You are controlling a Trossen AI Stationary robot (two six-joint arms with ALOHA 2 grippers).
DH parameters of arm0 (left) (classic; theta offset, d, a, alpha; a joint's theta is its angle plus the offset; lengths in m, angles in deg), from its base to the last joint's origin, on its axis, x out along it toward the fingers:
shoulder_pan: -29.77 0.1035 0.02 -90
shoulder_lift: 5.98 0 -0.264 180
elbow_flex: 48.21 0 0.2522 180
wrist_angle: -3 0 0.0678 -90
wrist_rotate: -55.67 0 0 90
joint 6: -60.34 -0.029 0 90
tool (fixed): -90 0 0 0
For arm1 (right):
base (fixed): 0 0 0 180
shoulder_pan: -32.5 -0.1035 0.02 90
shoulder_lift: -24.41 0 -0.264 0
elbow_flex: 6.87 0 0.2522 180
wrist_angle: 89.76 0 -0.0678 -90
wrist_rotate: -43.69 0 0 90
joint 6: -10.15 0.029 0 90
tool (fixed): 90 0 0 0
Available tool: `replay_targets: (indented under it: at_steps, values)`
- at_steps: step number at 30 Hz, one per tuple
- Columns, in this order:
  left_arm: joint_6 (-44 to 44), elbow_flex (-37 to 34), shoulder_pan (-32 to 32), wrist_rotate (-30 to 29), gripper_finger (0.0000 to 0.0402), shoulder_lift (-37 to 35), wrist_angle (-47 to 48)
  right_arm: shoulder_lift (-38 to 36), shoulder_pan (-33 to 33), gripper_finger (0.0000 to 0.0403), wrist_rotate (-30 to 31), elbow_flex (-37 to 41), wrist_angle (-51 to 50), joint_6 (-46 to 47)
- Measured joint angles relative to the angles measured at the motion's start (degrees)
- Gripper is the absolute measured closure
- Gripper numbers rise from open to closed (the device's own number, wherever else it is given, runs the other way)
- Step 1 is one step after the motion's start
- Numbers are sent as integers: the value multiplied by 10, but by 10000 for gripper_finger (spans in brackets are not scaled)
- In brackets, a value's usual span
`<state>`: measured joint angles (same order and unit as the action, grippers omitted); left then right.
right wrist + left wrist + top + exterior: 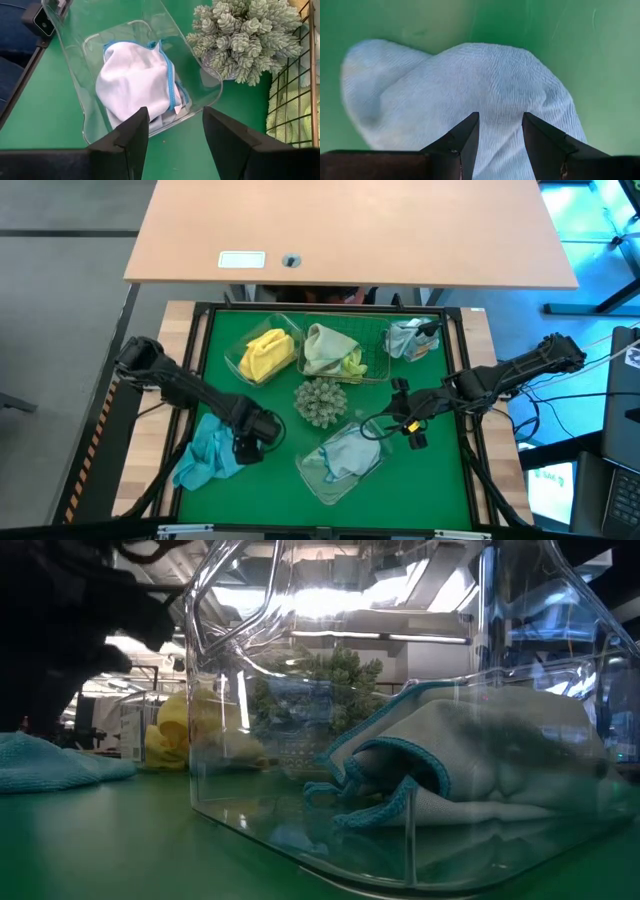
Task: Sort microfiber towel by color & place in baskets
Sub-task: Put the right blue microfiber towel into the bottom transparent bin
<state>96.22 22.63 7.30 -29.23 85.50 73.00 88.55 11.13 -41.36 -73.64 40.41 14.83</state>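
Observation:
A light blue towel [205,455] [470,85] lies crumpled on the green mat near the table's near left corner. My left gripper [247,442] [500,120] stands open over the towel's right part. A pale towel with a blue hem [345,452] [135,80] lies in the near clear tub [335,480] [240,690]. My right gripper [405,425] [175,120] hangs open just right of that tub. A yellow towel [268,352] sits in the far clear tub. Sage and lime towels [335,350] lie in the wire basket [375,370]. A grey-blue towel [408,338] lies at its right end. My left gripper points down at the light blue towel [500,75], one finger [465,137] on each side of a raised fold. Whether the fingertips touch the cloth, I cannot tell.
A spiky grey-green ball [320,400] [240,35] stands mid-table between the baskets and the near tub. A raised frame [200,380] borders the green mat. A wooden desk [350,230] lies beyond the far edge. Bare mat shows at the near right.

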Motion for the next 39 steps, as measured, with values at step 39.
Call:
replay_targets:
  at_steps: [39]
  values:
    - [-112,187,-5,-19,398,0,-46,-13,0,217,11,56,35,1]
